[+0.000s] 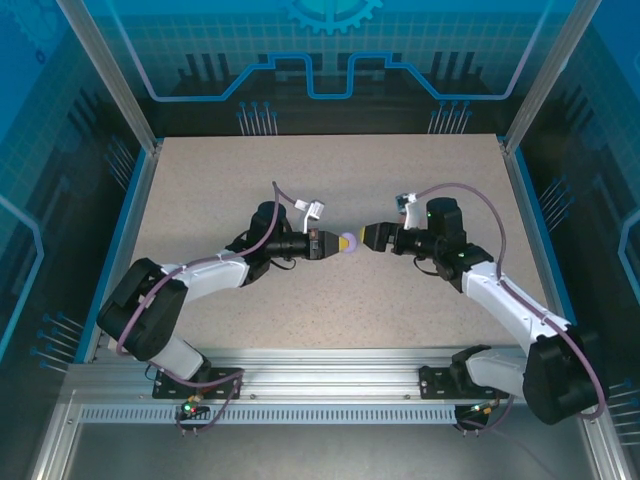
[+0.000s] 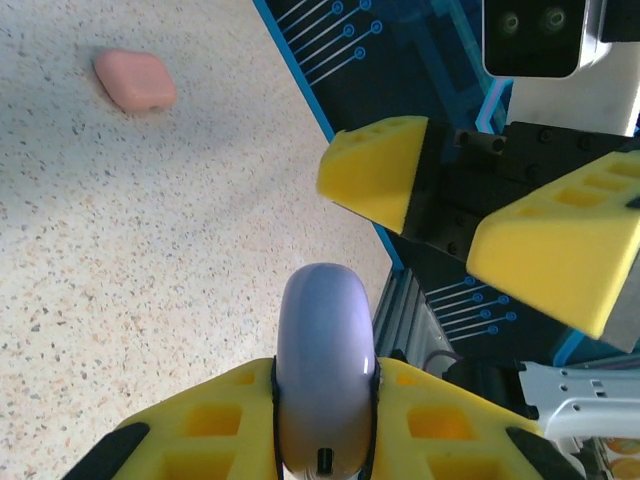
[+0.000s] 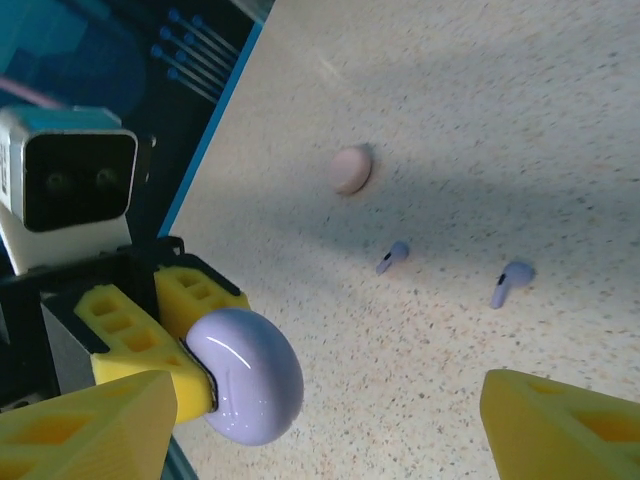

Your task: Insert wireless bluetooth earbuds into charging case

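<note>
Speckled beige table (image 1: 330,180); lilac case (image 3: 245,375), pink case (image 2: 135,80), purple earbuds (image 3: 393,257).

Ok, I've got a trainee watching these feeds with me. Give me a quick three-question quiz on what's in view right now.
1. True or false: the left hand is shut on the lavender case.
2. Fill in: in the right wrist view, ___ purple earbuds lie loose on the table, apart from the pink case.
3. Multiple choice: the right hand is A) open, facing the lavender case; B) shut on an earbud; C) shut on the pink case.

Key: 1 true; 2 two; 3 A.
</note>
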Available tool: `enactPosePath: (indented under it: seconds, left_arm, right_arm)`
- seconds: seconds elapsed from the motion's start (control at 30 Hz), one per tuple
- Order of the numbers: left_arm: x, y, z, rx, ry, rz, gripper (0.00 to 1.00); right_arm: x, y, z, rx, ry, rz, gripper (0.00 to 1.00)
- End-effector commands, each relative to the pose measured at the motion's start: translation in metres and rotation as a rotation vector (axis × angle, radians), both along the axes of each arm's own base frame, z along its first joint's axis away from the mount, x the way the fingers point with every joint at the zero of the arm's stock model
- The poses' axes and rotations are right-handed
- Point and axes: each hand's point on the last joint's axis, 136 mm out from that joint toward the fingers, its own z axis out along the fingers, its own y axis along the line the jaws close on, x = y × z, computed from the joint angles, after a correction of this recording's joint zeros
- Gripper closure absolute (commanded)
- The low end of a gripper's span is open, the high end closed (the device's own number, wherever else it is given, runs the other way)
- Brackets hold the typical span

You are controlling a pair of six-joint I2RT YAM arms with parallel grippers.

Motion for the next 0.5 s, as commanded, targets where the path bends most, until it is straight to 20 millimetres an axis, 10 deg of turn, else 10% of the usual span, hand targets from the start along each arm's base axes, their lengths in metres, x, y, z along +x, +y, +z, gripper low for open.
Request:
enactPosePath:
  seconds: [0.0, 0.47]
  left_arm:
    - [-0.004, 0.000, 0.020, -0.020, -0.046, -0.045, 1.00]
    - [0.001, -0.002, 0.027, -0.030, -0.063, -0.042, 1.00]
  right_arm:
    - [-0.009, 0.016, 0.002, -0.001, -0.056, 0.102, 0.20]
    - [-0.011, 0.022, -0.023, -0.028, -0.002, 0.116, 0.27]
